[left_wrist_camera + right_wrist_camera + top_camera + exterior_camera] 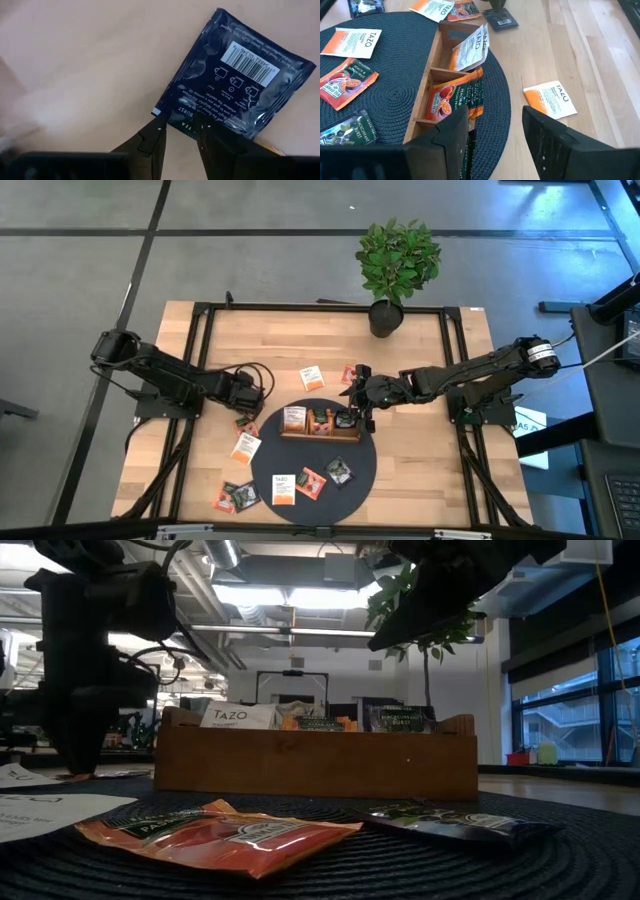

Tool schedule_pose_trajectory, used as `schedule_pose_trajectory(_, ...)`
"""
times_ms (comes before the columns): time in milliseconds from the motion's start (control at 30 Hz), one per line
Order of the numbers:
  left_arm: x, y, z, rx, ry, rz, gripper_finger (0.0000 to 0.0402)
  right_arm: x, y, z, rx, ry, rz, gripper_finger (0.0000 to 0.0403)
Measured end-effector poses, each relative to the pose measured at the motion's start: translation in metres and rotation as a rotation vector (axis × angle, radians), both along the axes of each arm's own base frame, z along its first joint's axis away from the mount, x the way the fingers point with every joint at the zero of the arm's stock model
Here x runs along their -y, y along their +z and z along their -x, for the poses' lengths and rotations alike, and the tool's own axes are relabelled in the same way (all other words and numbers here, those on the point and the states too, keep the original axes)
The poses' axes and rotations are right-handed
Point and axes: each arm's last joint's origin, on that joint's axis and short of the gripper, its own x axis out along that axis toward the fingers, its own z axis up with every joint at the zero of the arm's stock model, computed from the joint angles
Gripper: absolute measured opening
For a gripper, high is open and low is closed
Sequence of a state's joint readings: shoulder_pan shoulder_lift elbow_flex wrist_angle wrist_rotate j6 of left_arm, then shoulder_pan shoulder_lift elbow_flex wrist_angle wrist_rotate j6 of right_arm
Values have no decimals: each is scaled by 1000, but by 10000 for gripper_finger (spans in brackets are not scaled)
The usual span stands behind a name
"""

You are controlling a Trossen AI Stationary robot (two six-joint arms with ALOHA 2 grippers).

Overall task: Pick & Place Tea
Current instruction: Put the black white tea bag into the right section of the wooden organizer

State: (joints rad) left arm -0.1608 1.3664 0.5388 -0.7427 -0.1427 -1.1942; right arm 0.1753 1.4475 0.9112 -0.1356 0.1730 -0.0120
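My left gripper (245, 412) is low over a dark grey tea sachet (235, 75) that lies flat on the wood left of the round mat. Its fingers are a little apart at the sachet's printed edge. My right gripper (360, 398) hangs open and empty above the right end of the wooden tray (320, 437), seen in the right wrist view as the tray (427, 82) with sachets standing in its compartments. Loose sachets lie on the mat: a red one (215, 835), a dark one (450, 822), a white-and-orange one (352, 42). My left gripper comes at the dark sachet from above, pointing down. One fingertip (159, 125) is at the corner of the sachet's edge (192, 120) and the other lies over the print. The sachet lies flat on the table. Whether the tips touch it, I cannot tell.
The tray sits on a round dark woven mat (315, 455). More sachets lie on the bare wood: one (311, 377) beyond the mat, one (245, 447) and a few (235, 497) to the left. A potted plant (395, 265) stands at the far edge.
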Motion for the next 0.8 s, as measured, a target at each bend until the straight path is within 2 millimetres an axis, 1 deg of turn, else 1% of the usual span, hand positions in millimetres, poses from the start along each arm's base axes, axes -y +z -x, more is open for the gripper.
schedule_pose_trajectory(100,2,0,-2,11,-4,45,100,0,0,0,0,0,0,188)
schedule_pose_trajectory(333,2,0,-2,16,43,44,96,0,0,0,0,0,0,188)
schedule_pose_trajectory(433,2,0,-2,17,49,46,88,0,0,0,0,0,0,188)
schedule_pose_trajectory(800,1,1,-2,24,62,24,10,0,0,0,-2,0,0,188)
